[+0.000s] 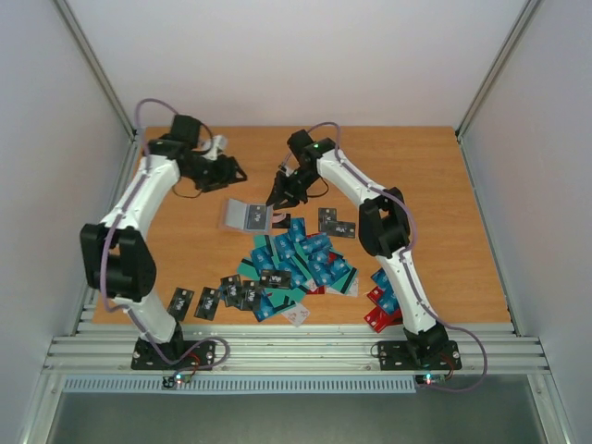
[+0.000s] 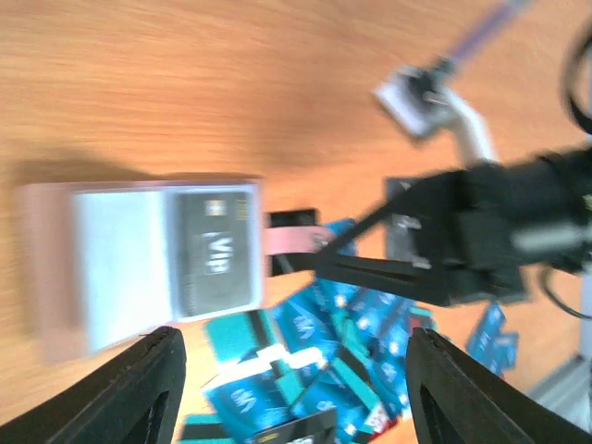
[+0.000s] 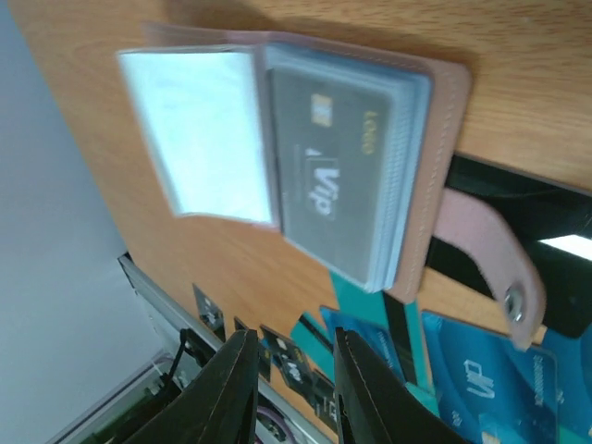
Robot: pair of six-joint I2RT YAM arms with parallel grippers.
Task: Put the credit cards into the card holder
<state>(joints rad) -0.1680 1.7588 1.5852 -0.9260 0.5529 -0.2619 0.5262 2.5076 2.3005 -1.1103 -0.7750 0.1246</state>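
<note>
Card holder (image 1: 245,215) lies open on the surface (image 1: 425,185), just beyond the heap of cards (image 1: 301,266), its strap reaching toward them. One dark card (image 3: 333,166) already sits under a clear sleeve; I judge the job barely begun, with dozens of blue, teal, black and red cards left loose. My left gripper (image 2: 296,344) hangs spread wide and empty high up past the holder's far edge. My right gripper (image 3: 296,335) hovers by the holder, fingers a narrow gap apart, pinching nothing. Next up, by my reckoning: fetching a card from the heap.
</note>
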